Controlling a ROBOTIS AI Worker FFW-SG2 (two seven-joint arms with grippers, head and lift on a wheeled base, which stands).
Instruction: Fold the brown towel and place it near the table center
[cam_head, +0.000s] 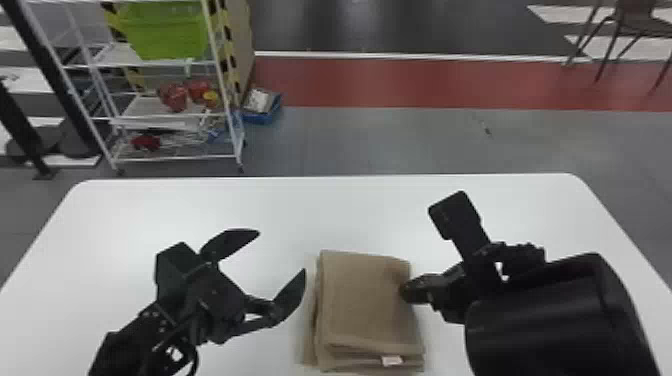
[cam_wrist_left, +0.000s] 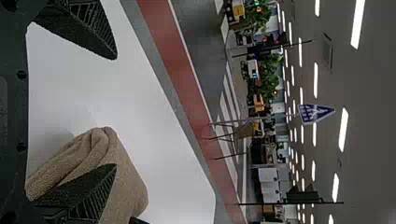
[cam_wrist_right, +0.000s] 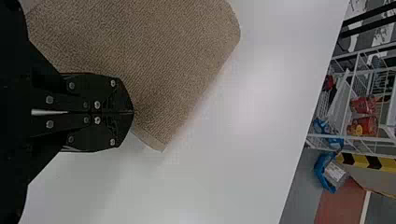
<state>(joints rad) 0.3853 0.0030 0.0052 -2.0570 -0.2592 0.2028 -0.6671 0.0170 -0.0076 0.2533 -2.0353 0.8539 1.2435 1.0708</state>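
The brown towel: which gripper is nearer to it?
Right. The right gripper is at the right edge of the brown towel; the left gripper is off its left side, with a gap.

Brown towel matt cloth, rough, finely ribbed; table smooth, white, faintly glossy; left gripper matt black, its finger faces ridged; right gripper smooth black with shiny metal screw heads; far left, rack of metal-looking wire, green bin apparently smooth plastic
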